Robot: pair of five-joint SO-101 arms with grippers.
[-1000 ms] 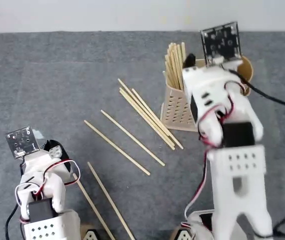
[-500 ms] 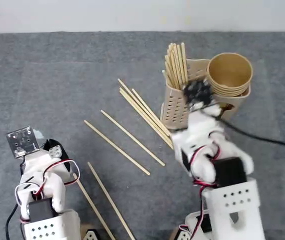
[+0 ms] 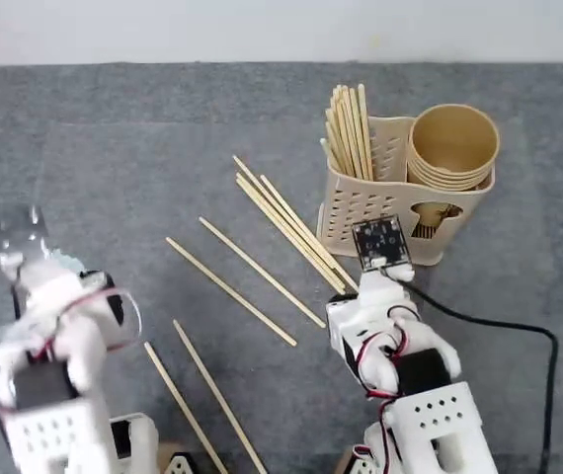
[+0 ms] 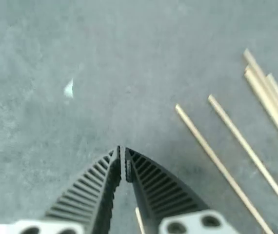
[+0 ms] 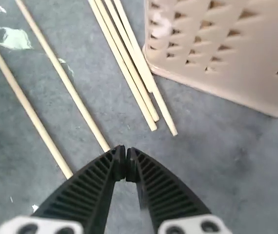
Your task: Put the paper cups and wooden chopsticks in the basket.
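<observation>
A beige perforated basket stands at the back right. It holds a bundle of wooden chopsticks in one compartment and a stack of paper cups in the other. Several loose chopsticks lie on the grey mat beside it, two more sit mid-mat and two near the front. My right gripper is shut and empty just above the mat, close to the ends of the chopsticks by the basket. My left gripper is shut and empty over bare mat, with chopsticks off to one side.
The right arm stands in front of the basket, and its cable curves across the mat to the right. The left arm is at the front left. A pale wall borders the mat's far edge.
The right arm drew back from above the basket towards the front and came low, uncovering the cups. The left arm rose a little.
</observation>
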